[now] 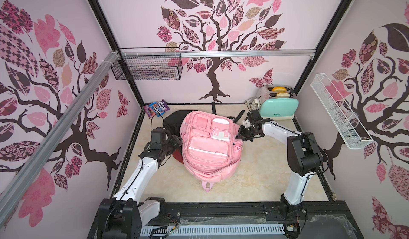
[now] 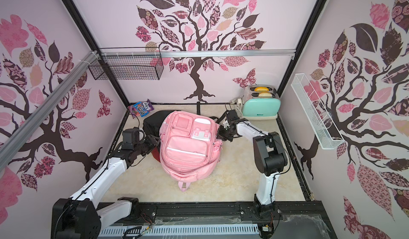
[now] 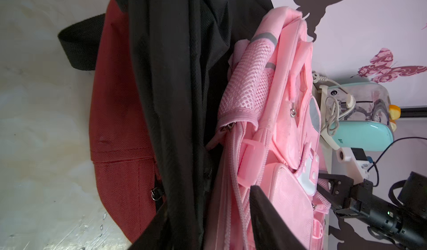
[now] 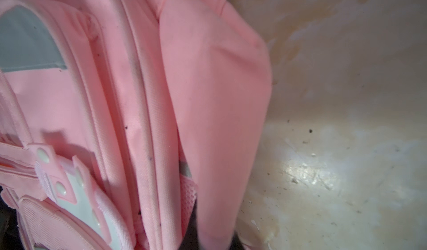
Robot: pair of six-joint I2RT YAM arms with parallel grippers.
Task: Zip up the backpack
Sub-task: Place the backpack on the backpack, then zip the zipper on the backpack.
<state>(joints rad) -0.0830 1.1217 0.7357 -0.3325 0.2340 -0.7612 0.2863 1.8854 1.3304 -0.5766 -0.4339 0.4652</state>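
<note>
Left wrist view: left end effector point(image 3: 208, 198) has its jaws apart and nothing looks clamped. It sits at the left side of the pink backpack point(image 3: 277, 126), just short of the metal zipper sliders point(image 3: 227, 128) under the mesh side pocket point(image 3: 247, 80). Two ribbed zip tapes point(image 3: 233, 179) run apart from the sliders toward the camera, so that stretch reads as unzipped, likely the part to close. In both top views the backpack lies front-up in the middle of the desk point(image 1: 265, 171), grab loop point(image 1: 207, 186) toward the near edge, resting partly on a black-and-red bag point(image 3: 120, 121) of coarse woven cloth. Right end effector point(image 1: 239, 136) is at the backpack's right side; right wrist view shows it closed on a smooth fold of the backpack's cloth, probably bracing it so a slider pull does not drag it. Backpack is soft, padded and rounded, with stiff plastic buckle tabs point(image 3: 250, 158). Mint toaster point(image 1: 278, 104) at far right corner, candy bag point(image 1: 157, 108) at far left corner, both well apart from the work.
</note>
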